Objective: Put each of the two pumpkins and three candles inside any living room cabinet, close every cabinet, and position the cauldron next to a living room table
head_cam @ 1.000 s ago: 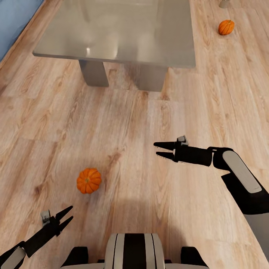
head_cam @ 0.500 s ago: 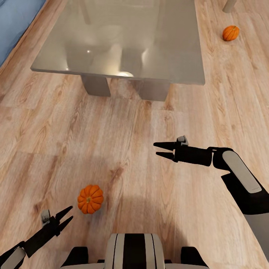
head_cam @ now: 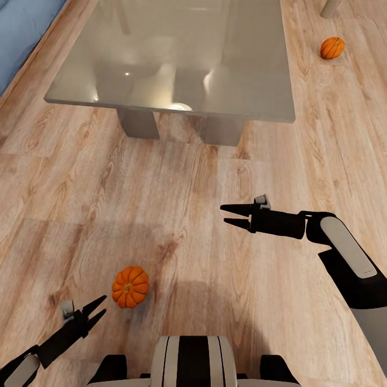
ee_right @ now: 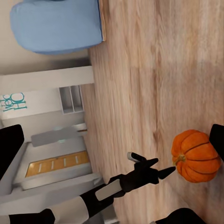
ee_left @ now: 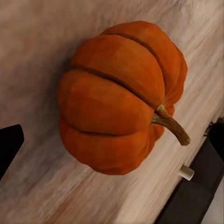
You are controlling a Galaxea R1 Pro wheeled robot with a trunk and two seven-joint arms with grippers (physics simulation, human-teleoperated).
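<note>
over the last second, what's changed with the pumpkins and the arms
Mostly the camera: the view moved, so the near pumpkin now sits lower in the head view, closer to the left gripper, and the table and far pumpkin shifted with it. Nothing was grasped or released. Both grippers remain open and empty, the right gripper held over the floor as before.
</note>
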